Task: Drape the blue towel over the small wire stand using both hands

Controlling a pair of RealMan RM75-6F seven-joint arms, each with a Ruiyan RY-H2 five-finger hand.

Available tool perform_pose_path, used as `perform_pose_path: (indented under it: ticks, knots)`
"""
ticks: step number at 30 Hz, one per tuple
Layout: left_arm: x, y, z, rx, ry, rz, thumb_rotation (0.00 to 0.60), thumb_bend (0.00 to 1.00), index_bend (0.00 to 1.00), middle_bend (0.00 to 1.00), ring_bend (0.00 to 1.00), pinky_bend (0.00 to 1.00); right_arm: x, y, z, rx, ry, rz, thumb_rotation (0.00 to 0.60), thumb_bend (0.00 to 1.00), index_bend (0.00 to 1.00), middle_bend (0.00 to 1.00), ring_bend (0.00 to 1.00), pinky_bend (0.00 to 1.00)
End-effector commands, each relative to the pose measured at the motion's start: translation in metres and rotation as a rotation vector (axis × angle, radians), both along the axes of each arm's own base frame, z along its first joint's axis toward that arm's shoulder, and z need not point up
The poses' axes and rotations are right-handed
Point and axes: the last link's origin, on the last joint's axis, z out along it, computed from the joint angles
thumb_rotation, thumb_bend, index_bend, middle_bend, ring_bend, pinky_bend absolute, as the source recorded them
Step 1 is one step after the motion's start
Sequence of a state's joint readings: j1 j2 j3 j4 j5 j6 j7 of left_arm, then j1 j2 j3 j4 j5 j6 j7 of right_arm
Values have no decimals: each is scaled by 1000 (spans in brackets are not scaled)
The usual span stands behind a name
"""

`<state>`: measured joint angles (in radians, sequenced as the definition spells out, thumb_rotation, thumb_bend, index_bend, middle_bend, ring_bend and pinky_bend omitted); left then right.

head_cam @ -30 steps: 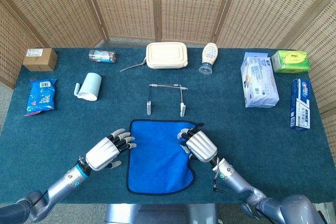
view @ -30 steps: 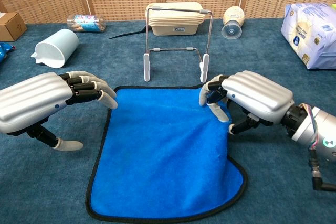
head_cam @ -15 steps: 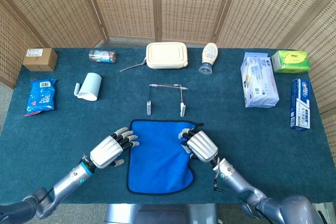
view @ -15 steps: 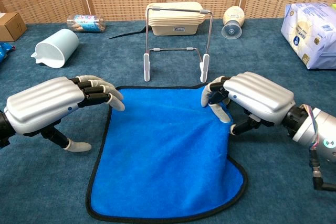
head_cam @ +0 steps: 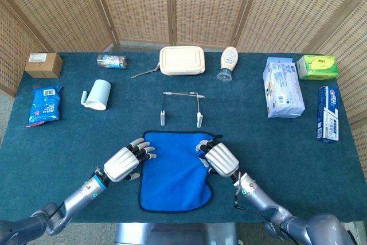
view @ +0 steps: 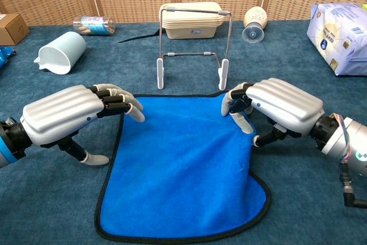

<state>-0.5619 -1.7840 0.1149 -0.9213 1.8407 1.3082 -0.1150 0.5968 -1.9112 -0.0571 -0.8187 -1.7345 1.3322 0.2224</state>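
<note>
The blue towel (head_cam: 175, 170) lies mostly flat on the dark cloth near the front edge, also in the chest view (view: 183, 164). Just behind it stands the small wire stand (head_cam: 182, 107), bare and upright (view: 194, 44). My left hand (head_cam: 125, 162) hovers at the towel's far left corner, its fingers (view: 117, 101) spread over the hem and its thumb down on the table beside it. My right hand (head_cam: 219, 158) sits at the far right corner, its fingertips (view: 235, 104) curled down onto the cloth and its thumb apart at the right edge. My right hand holds the towel's right edge slightly raised.
Behind the stand are a cream lunch box (head_cam: 182, 60) and a squeeze bottle (head_cam: 228, 63). A pale blue cup (head_cam: 98, 94), a snack bag (head_cam: 44, 105) and a cardboard box (head_cam: 43, 65) lie to the left. A tissue pack (head_cam: 282, 87) and toothpaste box (head_cam: 327, 114) lie right.
My left hand has slid right, from beside the towel until its fingers reach over the far left corner. The right hand and the towel have barely moved.
</note>
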Motion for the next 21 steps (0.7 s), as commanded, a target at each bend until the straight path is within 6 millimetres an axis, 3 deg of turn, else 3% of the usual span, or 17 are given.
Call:
perform_pose_path:
  ticks: [1,21]
  knots:
    - [1,0,-1,-1,1,-1,600,69,249,223,177,133,0,0,0,0,0,1,600,425,703,396,298,449]
    - [13,3,-10,-14,-30,-6,600,165,278,237,181,133,4,0,-1,4,-7,12,600,426,702,396,304,449]
